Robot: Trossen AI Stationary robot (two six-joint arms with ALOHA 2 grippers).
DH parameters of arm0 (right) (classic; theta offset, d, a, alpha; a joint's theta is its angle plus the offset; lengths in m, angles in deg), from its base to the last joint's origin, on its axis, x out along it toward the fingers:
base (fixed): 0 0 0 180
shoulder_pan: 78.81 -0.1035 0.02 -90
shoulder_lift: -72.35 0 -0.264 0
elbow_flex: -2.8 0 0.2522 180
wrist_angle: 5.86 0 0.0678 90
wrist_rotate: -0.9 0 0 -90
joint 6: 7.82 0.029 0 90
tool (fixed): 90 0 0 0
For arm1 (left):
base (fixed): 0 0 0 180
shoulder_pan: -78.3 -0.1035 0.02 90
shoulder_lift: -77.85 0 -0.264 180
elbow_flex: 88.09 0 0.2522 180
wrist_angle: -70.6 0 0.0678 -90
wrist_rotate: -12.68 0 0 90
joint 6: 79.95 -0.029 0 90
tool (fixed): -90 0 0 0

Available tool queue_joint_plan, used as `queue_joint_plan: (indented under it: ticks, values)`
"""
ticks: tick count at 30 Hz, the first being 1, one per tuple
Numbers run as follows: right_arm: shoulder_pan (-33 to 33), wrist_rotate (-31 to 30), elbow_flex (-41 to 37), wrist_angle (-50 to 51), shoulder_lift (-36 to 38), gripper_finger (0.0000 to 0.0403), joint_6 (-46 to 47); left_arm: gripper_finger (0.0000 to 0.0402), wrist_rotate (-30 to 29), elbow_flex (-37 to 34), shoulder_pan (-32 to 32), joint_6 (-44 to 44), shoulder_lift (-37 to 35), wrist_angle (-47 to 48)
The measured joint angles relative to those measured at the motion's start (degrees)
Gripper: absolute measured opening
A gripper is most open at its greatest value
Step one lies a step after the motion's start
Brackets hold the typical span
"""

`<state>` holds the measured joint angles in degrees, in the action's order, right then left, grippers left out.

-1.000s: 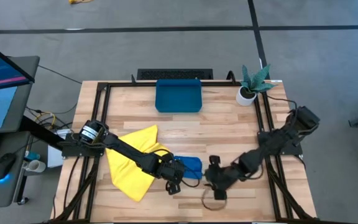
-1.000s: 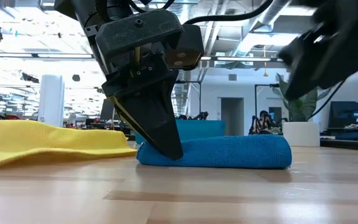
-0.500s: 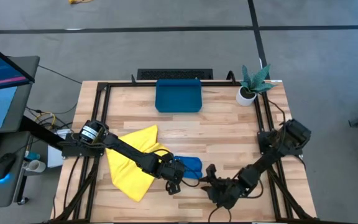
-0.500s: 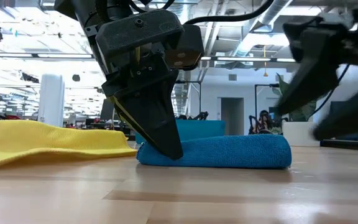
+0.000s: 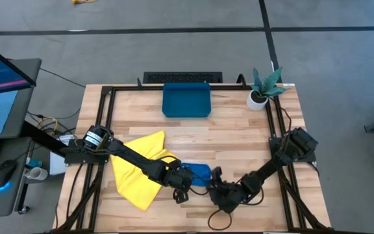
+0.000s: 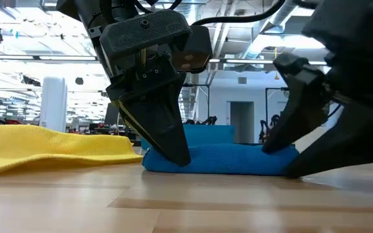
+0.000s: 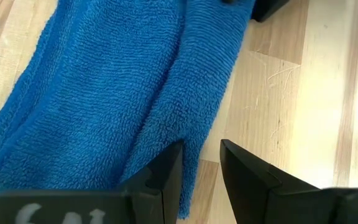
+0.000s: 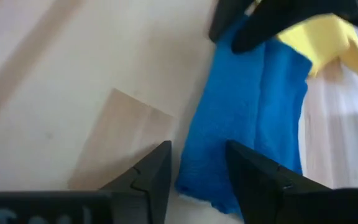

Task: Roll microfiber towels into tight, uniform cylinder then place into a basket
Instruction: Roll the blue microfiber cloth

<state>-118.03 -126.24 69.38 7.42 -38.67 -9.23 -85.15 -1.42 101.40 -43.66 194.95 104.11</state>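
1. The blue towel lies rolled into a short flat bundle on the wooden table, in the lower middle of the high view, between the two grippers.
2. The left gripper is at the roll's left end; in the left wrist view its fingers stand a little apart, with an edge of the blue cloth running into the narrow gap between them. I cannot tell whether they pinch it.
3. The right gripper is at the roll's right end, low on the table; in the right wrist view its fingers are spread, with the roll's end in front of the gap.
4. The yellow towel lies loose and unrolled at the lower left of the high view, partly under the left arm, and its edge touches the blue roll.
5. The basket sits at the upper middle of the high view, well apart from both towels.
6. A small potted plant stands to its right.
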Motion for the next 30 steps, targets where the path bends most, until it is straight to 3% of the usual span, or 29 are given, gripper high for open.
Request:
queue_joint_plan:
  ticks: [8,15,23,27,30]
  values:
    - [2.77,0.54,0.17,3.10,0.18,0.0168,8.64,0.0105,0.00,0.00,0.00,0.00,0.00,0.00]
    - [6.59,8.19,0.17,4.76,0.50,0.0161,16.28,0.0105,0.00,0.00,0.00,-1.23,0.00,0.04]
    - [9.52,13.35,0.28,5.16,0.57,0.0072,23.03,0.0105,-0.97,0.44,0.43,-9.45,0.00,0.79]
    - [9.52,14.35,0.28,4.95,0.66,0.0036,25.34,0.0105,-5.70,2.79,1.85,-12.73,0.25,5.31]
    - [9.46,15.09,0.27,4.66,0.66,0.0033,27.47,0.0105,-10.25,5.68,3.63,-13.94,0.61,11.25]
